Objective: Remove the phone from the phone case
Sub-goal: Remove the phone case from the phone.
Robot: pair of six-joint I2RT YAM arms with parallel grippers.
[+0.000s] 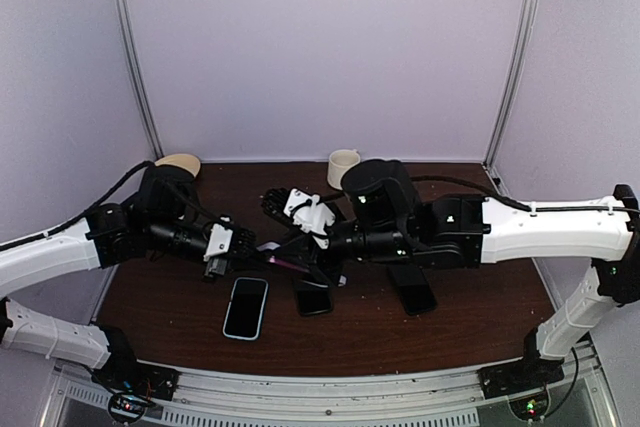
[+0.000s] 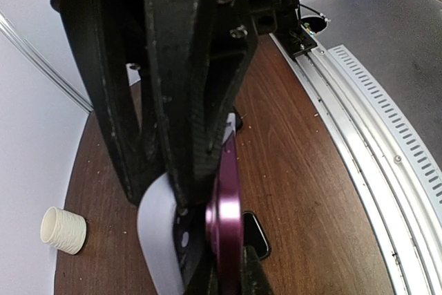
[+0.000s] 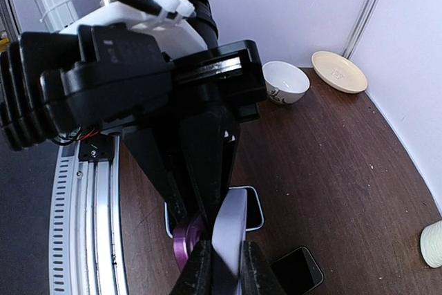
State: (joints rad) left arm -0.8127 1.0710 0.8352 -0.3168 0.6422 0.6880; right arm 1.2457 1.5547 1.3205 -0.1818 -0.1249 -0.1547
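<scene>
The phone (image 3: 231, 229), a magenta slab, is hanging edge-up in the air, above and just beyond the pale-blue handset (image 1: 246, 307) lying flat on the table (image 1: 480, 297). It appears to be sitting partly inside its lavender case. The left gripper (image 2: 224, 274) is pinching the magenta phone, fingers narrowed right down on it. The right gripper (image 3: 222, 271) is meeting it from the opposite side, fingers still part open around the lavender case. A dark handset (image 1: 313, 297) is lying beside the pale-blue one, under the pair.

The left grip is sitting on a thin edge. A crooked pull could twist the phone loose and drop it onto the handsets below. If the right fingers also catch the phone, phone and case would be dragging along together.
</scene>
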